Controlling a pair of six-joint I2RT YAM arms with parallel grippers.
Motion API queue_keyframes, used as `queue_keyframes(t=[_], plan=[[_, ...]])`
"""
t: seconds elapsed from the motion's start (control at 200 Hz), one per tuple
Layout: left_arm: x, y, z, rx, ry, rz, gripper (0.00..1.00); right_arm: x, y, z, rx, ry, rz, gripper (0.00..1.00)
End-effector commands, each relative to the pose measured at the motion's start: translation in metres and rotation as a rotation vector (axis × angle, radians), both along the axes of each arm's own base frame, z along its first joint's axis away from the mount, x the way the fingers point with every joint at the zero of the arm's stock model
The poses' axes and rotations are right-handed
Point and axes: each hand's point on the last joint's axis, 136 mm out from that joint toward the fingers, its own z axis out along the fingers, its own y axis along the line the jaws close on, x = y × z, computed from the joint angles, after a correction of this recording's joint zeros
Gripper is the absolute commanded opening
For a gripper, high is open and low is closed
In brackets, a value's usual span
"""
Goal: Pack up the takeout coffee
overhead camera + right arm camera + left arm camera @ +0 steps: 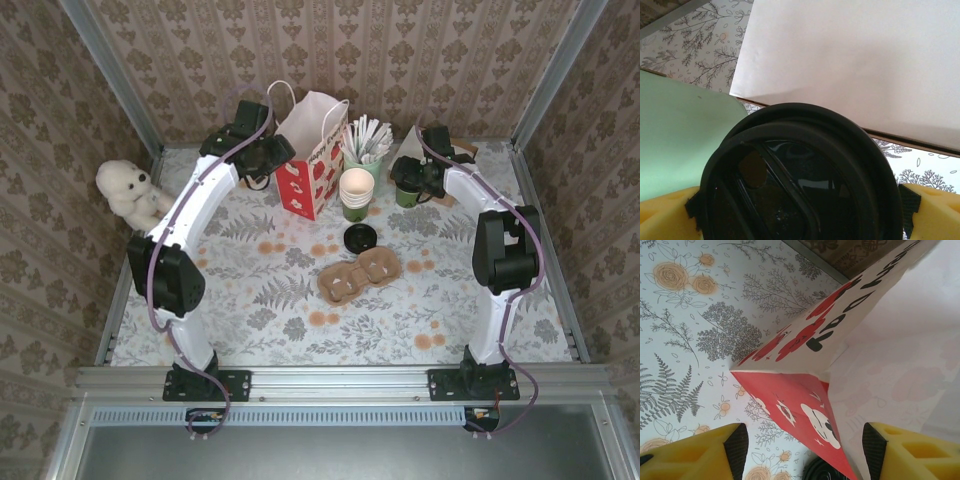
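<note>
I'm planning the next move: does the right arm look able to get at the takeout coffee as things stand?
Probably yes. The right gripper has its fingers on either side of the takeout coffee at its black lid, with nothing between them. Whether they grip it, I cannot tell.

I see my left arm [195, 205] and right arm [480, 205] stretched far forward. The left end effector [802, 452] stands with its fingers apart, and the right end effector [800, 210] is spread wide.
</note>
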Motion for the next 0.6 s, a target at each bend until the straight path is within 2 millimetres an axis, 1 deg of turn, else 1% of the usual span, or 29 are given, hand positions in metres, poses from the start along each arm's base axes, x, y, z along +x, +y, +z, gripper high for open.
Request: queue_keyframes(t=[0.0, 0.06, 0.185, 0.335, 0.43, 0.49, 0.595], plan=[[0.000, 0.005, -0.002, 0.056, 0.007, 0.003, 0.58, -0.006, -0.003, 0.037, -0.029, -0.046, 0.001, 0.99], [0.001, 0.007, -0.002, 0.064, 0.007, 0.006, 0.55, -0.009, -0.004, 0.043, -0.036, -0.056, 0.005, 1.00], [0.001, 0.013, -0.002, 0.086, 0.004, 0.021, 0.46, -0.017, -0.004, 0.063, -0.049, -0.095, 0.030, 1.00], [0.001, 0.018, 0.000, 0.098, 0.002, 0.031, 0.35, -0.037, -0.007, 0.088, -0.066, -0.134, 0.050, 1.00], [0.000, 0.022, 0.004, 0.100, -0.005, 0.030, 0.24, -0.059, -0.002, 0.104, -0.046, -0.161, 0.076, 1.00], [-0.004, 0.026, 0.008, 0.108, -0.004, 0.031, 0.21, -0.078, 0.006, 0.107, -0.029, -0.167, 0.109, 1.00], [-0.016, 0.040, 0.012, 0.127, 0.014, 0.043, 0.19, -0.116, 0.027, 0.111, -0.011, -0.183, 0.191, 1.00]])
